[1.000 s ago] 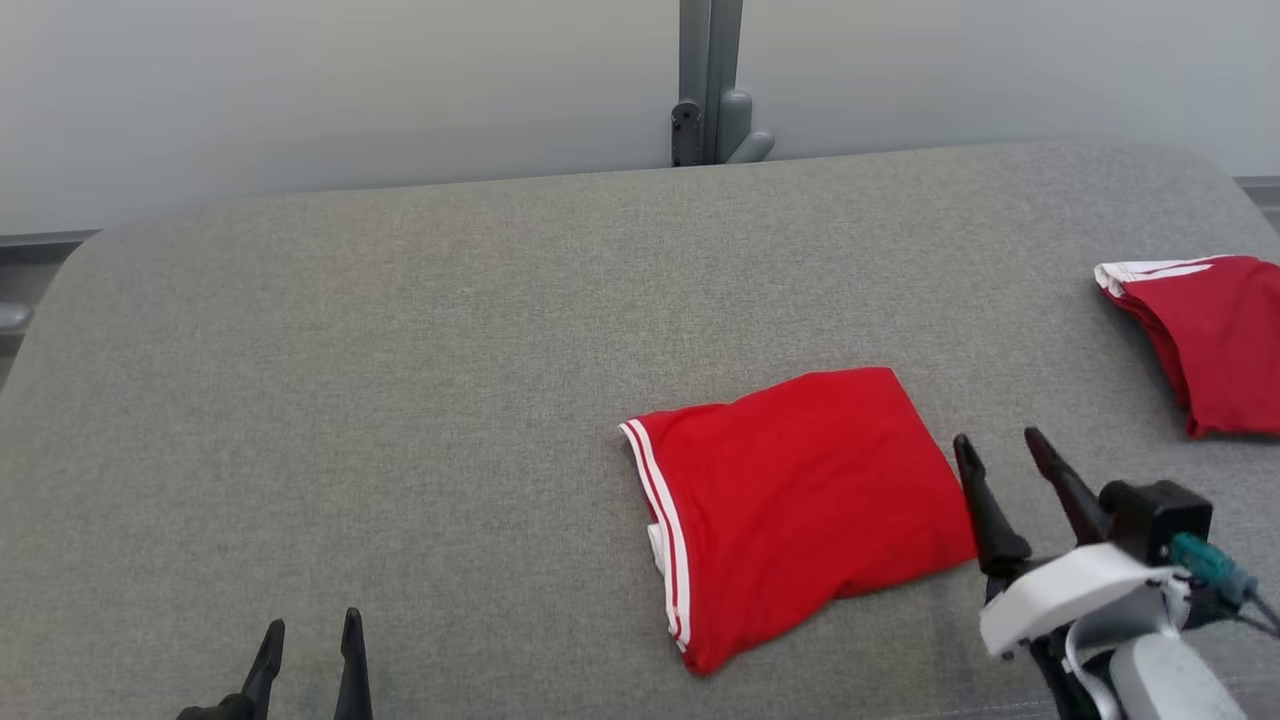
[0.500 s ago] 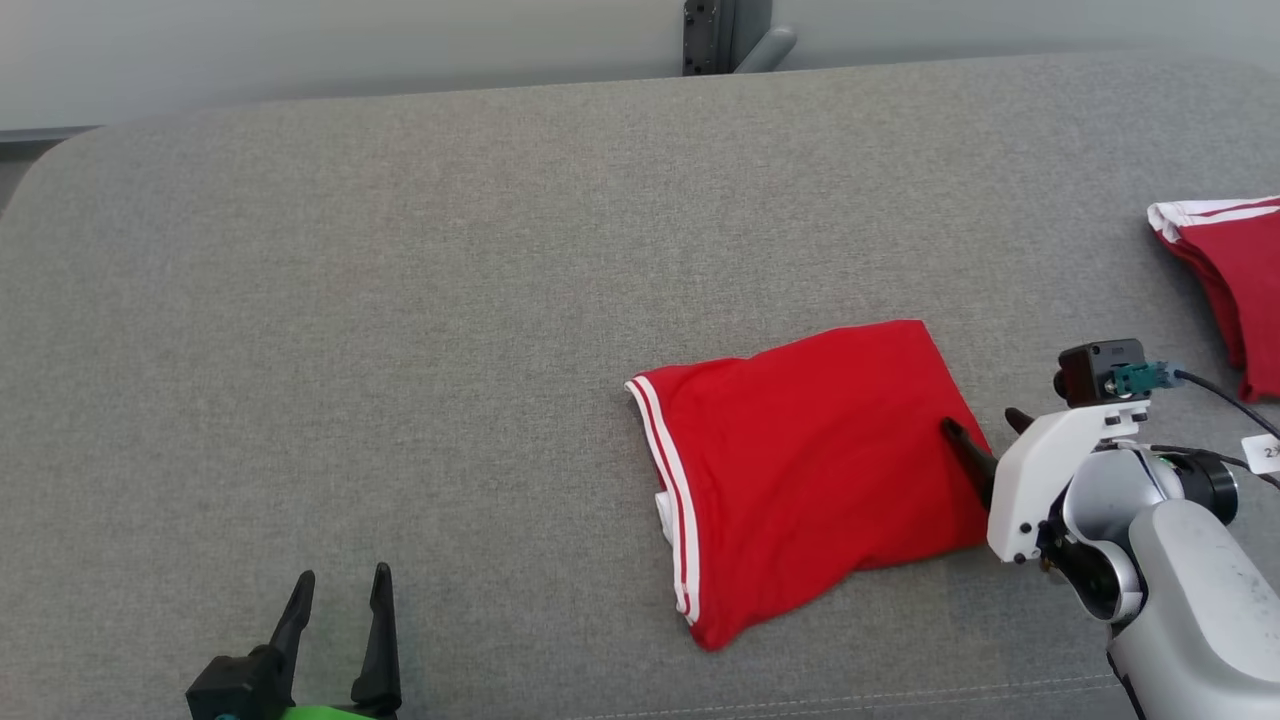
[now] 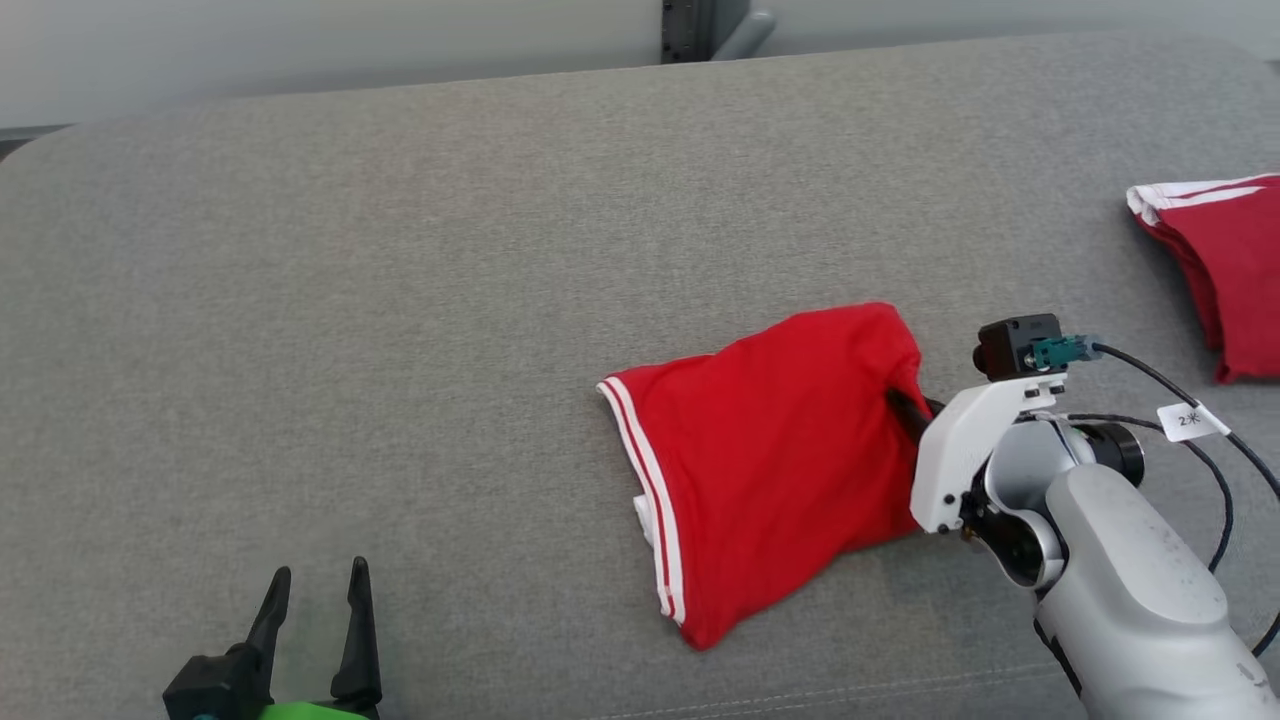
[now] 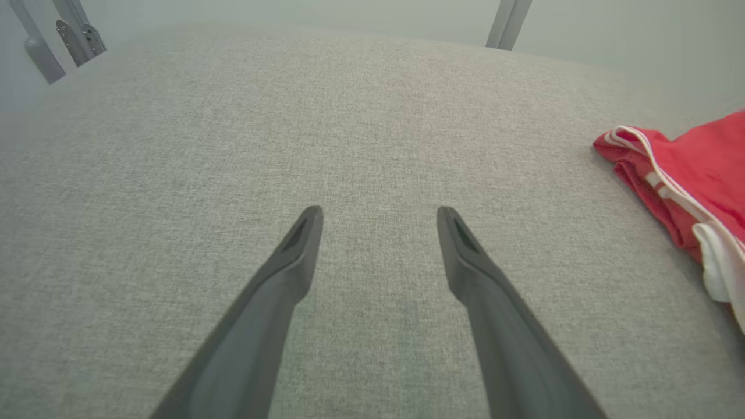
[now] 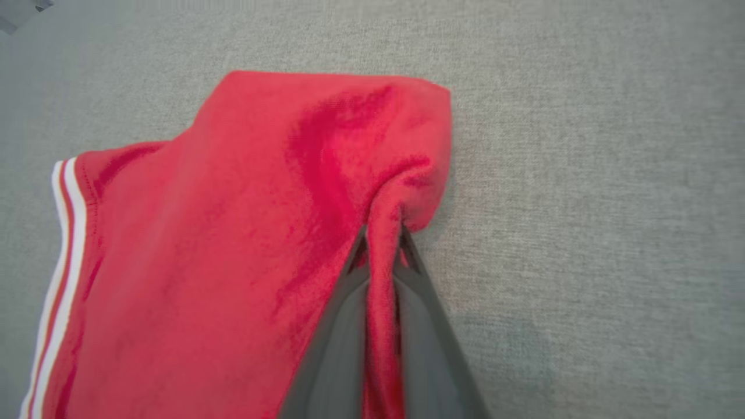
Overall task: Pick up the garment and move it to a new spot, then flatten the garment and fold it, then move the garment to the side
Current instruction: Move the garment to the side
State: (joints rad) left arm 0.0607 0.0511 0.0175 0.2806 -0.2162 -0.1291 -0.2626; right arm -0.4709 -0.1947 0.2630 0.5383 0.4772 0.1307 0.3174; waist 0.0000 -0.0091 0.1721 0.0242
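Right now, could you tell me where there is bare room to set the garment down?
The left half of the grey surface is bare, from the left fingers to the red garment. The strip between it and the second red garment is narrow, crowded by the right fingers.

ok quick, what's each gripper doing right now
Left gripper: open, holding nothing.
Right gripper: shut on a pinched fold at the edge of the red garment.
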